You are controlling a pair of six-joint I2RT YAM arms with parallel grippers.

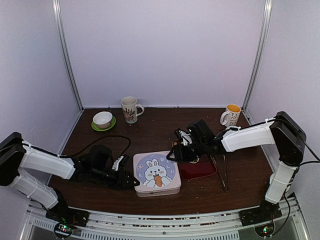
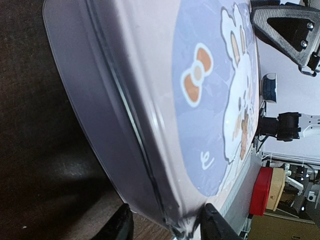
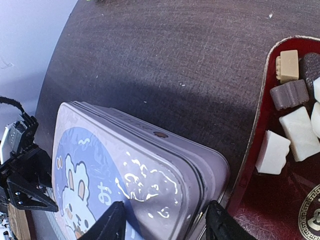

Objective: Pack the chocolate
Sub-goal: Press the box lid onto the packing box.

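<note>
Setting: a dark wooden tabletop (image 1: 150,135) inside a white-walled booth, with an arm reaching in from each side.
Tin: a pale lilac tin (image 1: 156,174) with its lid on and a cartoon bunny holding a carrot on it, sitting near the front centre of the tabletop.
Chocolate: the chocolate pieces (image 3: 290,94) lie in a dark-red tray (image 3: 280,205) just right of the tin. The right wrist view shows a tan block, a brown one and several cream-white ones grouped near the tray's rim. From above they are mostly hidden under the right arm.
Left fingers: the left fingers (image 2: 116,226) are part open, low at the tin's left front corner, with the corner's edge between them. Whether they touch the metal cannot be told.
Right fingers: the right fingers (image 3: 112,222) are likewise part open, at the tin's right rear corner, beside the tray's edge and gripping the corner between them.
Tongs: metal tongs (image 1: 225,184) lie on the tabletop just right of the tray.
Background: a patterned mug (image 1: 130,109) and a white bowl (image 1: 102,119) on a green saucer (image 1: 95,126) stand at the rear left, and a mug with an orange interior (image 1: 231,115) stands at the rear right.
</note>
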